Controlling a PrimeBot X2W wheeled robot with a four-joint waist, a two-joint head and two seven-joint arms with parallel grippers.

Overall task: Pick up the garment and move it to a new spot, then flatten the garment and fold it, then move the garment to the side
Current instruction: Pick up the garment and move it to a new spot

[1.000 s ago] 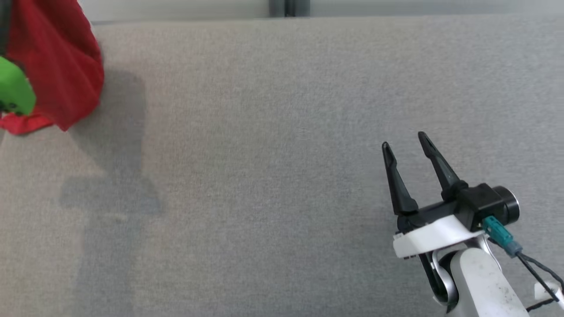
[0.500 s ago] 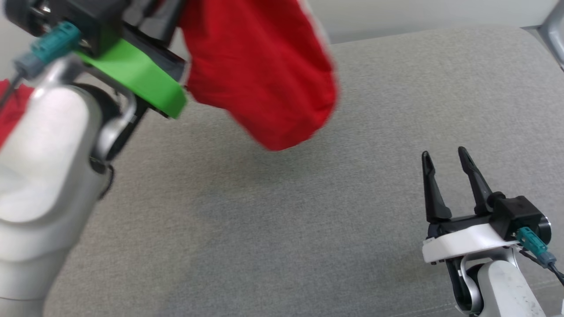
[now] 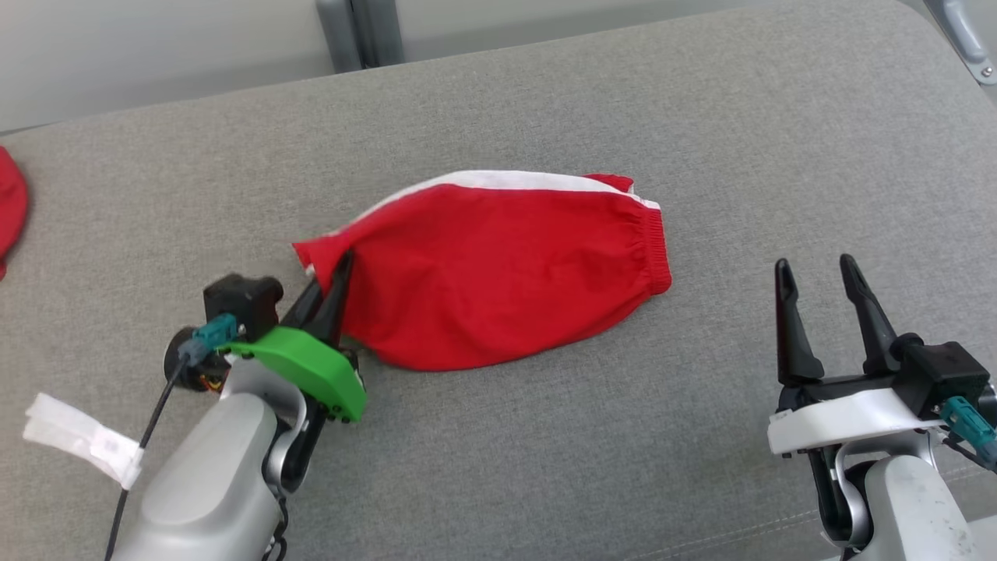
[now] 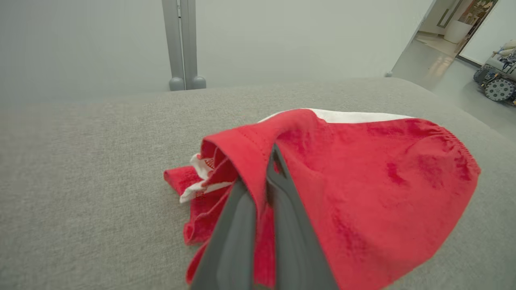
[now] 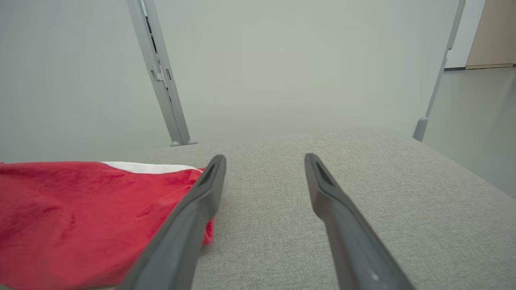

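The garment (image 3: 498, 269) is a pair of red shorts with a white side stripe and an elastic waistband on its right end. It lies bunched on the grey cushion (image 3: 545, 436). My left gripper (image 3: 336, 269) is shut on the garment's left hem, low over the cushion. The left wrist view has the red cloth (image 4: 363, 189) pinched between the two fingers, with a white edge folded beside them. My right gripper (image 3: 814, 269) stands open to the right of the waistband, apart from it. In the right wrist view the garment (image 5: 80, 209) lies left of the open fingers.
Another red cloth (image 3: 9, 206) peeks in at the far left edge. A white tag (image 3: 78, 440) hangs from the left arm's cable. Grey posts (image 3: 358, 31) stand behind the cushion's back edge. A wheeled machine (image 4: 498, 76) stands on the floor far right.
The camera has swung, so the whole picture shifted. The garment hung in the air from my left gripper; now it lies on the cushion, still held at its hem. The right gripper stays open.
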